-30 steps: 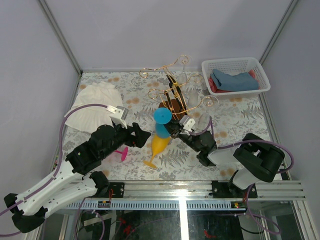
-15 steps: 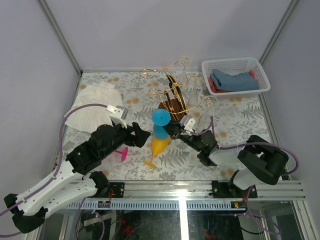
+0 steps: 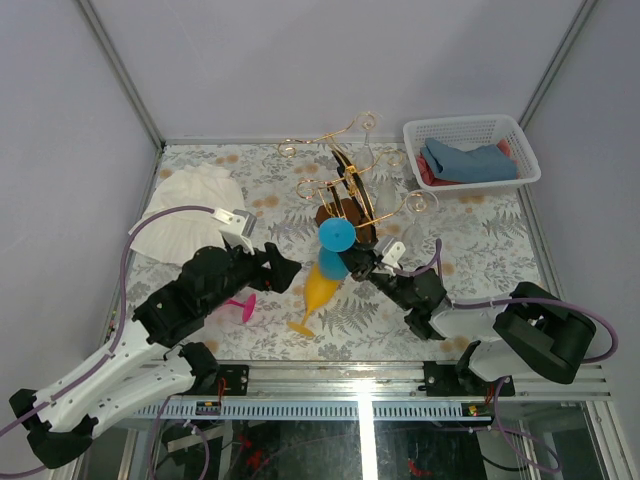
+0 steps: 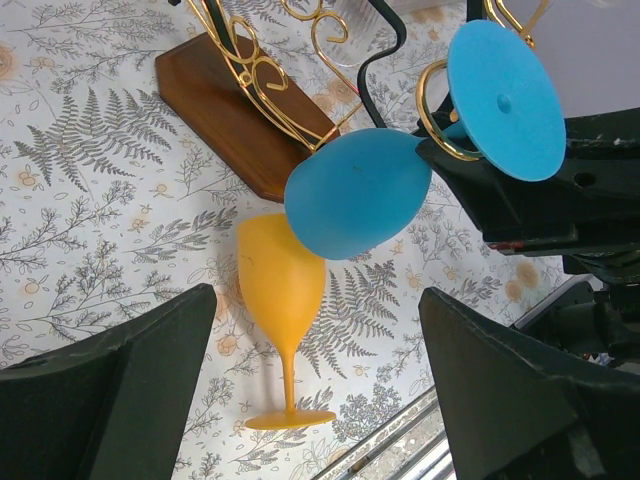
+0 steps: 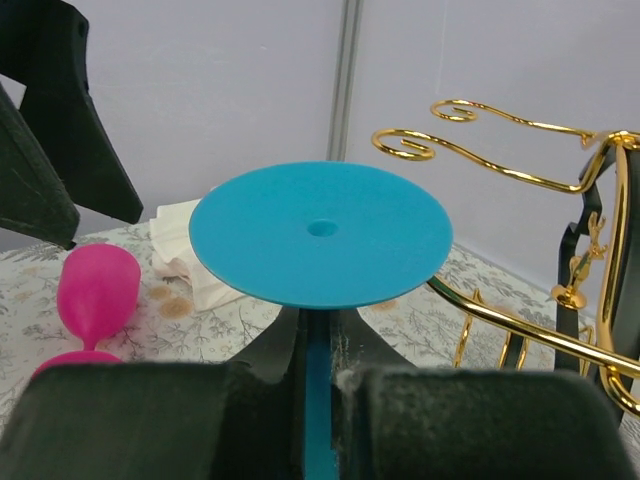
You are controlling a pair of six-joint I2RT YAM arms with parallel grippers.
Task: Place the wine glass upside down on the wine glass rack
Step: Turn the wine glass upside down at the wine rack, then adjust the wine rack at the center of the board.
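My right gripper is shut on the stem of a blue wine glass, held upside down with its round foot up and its bowl down. The glass hangs just in front of the wine glass rack, gold curly wire arms and a black arched bar on a brown wooden base. One gold arm passes right beside the stem. My left gripper is open and empty, left of the glass, above the table.
An orange wine glass lies on the table under the blue one. A pink glass lies under my left arm. A white cloth lies at the far left. A white basket with cloths stands at the back right.
My right gripper has carried the blue glass slightly right and toward the rack's front gold arm. The left arm has barely moved.
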